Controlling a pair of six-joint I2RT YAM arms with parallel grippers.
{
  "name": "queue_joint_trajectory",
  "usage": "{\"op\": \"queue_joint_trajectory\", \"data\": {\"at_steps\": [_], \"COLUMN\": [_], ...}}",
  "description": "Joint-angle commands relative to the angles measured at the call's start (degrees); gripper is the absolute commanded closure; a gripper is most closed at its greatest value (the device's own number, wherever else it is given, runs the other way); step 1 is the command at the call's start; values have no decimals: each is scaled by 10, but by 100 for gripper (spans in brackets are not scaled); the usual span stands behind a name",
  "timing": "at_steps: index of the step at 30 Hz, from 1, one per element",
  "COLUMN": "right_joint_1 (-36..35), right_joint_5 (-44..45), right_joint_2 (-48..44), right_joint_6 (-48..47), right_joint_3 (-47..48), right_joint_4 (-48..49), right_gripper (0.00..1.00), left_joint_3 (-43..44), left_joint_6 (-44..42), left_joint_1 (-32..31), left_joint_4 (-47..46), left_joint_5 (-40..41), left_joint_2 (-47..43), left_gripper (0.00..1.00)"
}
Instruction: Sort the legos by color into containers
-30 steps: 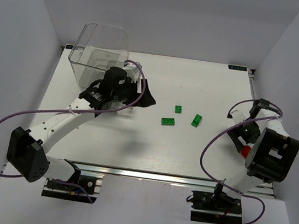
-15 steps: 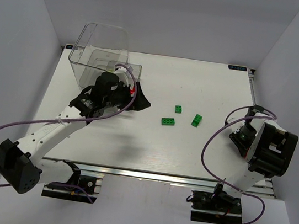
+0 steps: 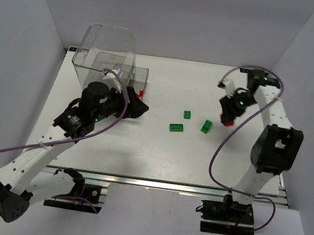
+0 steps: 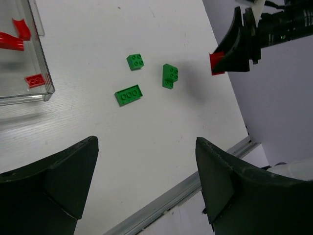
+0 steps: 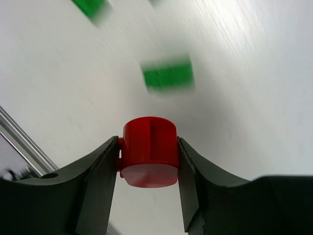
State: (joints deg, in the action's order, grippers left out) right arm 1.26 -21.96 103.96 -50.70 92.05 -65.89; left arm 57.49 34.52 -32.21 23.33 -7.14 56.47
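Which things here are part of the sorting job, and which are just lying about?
Part of the job:
- three loose green legos
- round red lego, held in the right gripper
- clear bin, with red legos inside

Just lying about:
- purple cables
- metal rail at the near edge

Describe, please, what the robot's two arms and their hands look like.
The left arm and right arm have white links, bulky black joint housings and a looping purple cable each. The left hand and right hand each have two broad, dark, tapered fingers.
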Motion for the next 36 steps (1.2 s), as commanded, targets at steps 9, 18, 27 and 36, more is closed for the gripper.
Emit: {"op": "queue_joint_trajectory", "data": {"at_steps": [9, 18, 27, 36], "right_joint_1": [-259, -303, -358, -358], "right_joint_5": [-188, -240, -168, -129], "right_joint_2": [187, 221, 298, 303], "right_joint_6": [356, 666, 749, 729], "right_joint_3": [306, 285, 335, 317], "right_joint_4": [125, 508, 632, 639], "right_gripper": [100, 100, 100, 48], "left_joint_3": [57, 61, 75, 64], "left_joint_6": [5, 36, 37, 55], "left_joint_1": [0, 0, 0, 0], "left_joint_4": [96, 137, 155, 166], "left_joint_5": [110, 144, 156, 165], "left_joint_2": [-65, -96, -92, -111], "left_gripper": [11, 11, 11, 11]}}
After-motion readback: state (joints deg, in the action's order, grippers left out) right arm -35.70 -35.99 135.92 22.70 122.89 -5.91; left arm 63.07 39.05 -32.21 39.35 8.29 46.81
